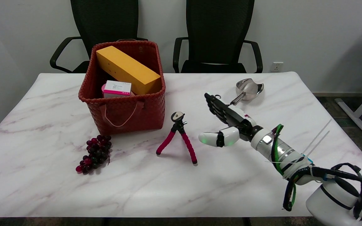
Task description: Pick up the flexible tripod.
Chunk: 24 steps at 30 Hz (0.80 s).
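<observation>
The flexible tripod (178, 138) stands upright on the marble table (42, 182), with red and black bendy legs and a round black head on top. My right hand (226, 122) hovers just to its right, fingers stretched out toward the far side and the thumb pointing left at the tripod. A small gap separates the thumb tip from the nearest tripod leg. The hand holds nothing.
A red woven basket (123, 108) with a yellow box (127, 69) and a small pink and white box (117, 88) stands behind and left of the tripod. Dark grapes (95, 153) lie at the left front. A metal scoop (247, 89) lies behind my hand. Two black chairs stand beyond the table.
</observation>
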### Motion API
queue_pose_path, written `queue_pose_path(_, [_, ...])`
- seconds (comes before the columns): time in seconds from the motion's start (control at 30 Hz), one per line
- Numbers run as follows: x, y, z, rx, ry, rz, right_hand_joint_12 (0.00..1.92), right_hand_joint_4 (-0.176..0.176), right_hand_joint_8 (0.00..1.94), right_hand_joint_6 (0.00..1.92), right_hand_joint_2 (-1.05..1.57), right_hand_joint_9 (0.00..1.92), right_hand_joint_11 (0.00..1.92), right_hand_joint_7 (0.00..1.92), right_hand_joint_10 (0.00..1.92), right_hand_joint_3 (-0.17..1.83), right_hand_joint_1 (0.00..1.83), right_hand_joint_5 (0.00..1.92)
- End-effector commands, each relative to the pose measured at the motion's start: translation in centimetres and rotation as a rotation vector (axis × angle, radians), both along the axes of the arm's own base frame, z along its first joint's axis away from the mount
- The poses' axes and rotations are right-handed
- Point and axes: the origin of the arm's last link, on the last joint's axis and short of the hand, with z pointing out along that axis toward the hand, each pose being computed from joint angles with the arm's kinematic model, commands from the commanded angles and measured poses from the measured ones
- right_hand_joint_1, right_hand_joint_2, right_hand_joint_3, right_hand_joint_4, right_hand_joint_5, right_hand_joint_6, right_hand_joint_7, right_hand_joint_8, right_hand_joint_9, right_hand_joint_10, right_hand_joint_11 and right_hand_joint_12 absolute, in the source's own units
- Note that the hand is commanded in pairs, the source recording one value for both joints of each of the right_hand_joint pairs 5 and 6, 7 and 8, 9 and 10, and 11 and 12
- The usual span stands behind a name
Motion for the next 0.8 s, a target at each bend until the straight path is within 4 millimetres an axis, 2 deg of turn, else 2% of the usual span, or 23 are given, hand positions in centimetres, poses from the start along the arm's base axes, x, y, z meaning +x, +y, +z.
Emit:
queue_pose_path(0.03, [-1.8, -2.1, -3.5, 0.085, -0.064, -0.017, 0.00, 0.000, 0.00, 0.00, 0.18, 0.00, 0.00, 0.00, 0.00, 0.88, 1.07, 0.00])
queue_pose_path(0.8, [-4.1, -3.5, -6.2, 0.077, -0.152, -0.027, 0.00, 0.000, 0.00, 0.00, 0.28, 0.00, 0.00, 0.00, 0.00, 0.85, 1.04, 0.00])
